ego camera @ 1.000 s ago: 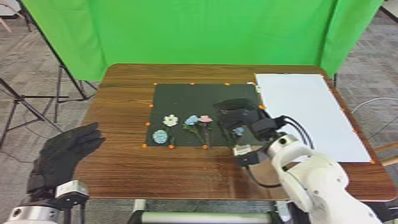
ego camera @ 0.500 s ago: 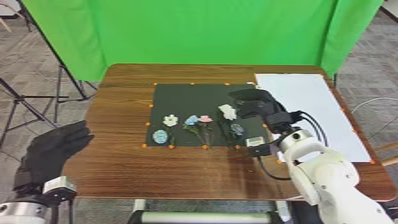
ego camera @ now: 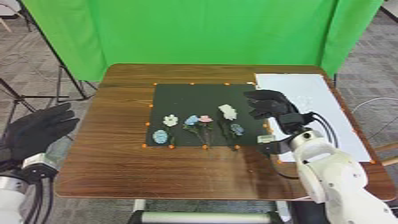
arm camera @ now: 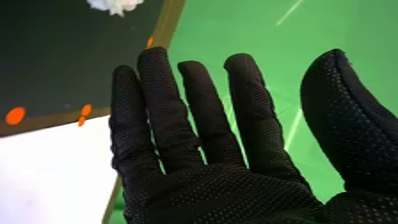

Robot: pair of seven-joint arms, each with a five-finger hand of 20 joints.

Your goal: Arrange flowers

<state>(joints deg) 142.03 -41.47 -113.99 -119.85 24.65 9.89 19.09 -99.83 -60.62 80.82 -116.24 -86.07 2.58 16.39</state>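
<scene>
My right hand (ego camera: 271, 104) is over the seam between the dark mat (ego camera: 191, 95) and the white sheet, open and holding nothing. In the right wrist view the hand (arm camera: 213, 185) has straight fingers, with a white flower (arm camera: 115, 4) beyond them on the mat. The left hand (ego camera: 37, 131) is open off the table's left edge. On the mat lie a large white flower (ego camera: 228, 112), a small white flower (ego camera: 171, 120), a blue flower (ego camera: 192, 120), a pink flower (ego camera: 205, 119), a light-blue bloom (ego camera: 160, 136) and a grey-blue flower (ego camera: 236, 129).
The white sheet (ego camera: 306, 95) covers the table's right side. Small orange markers (ego camera: 205, 147) line the mat's edges. Brown wood (ego camera: 160, 172) runs along the front and left. A green backdrop (ego camera: 213, 32) stands behind the table.
The right hand has moved right, away from the large white flower, which it covered earlier and which now lies in plain sight. The left hand has moved left and up.
</scene>
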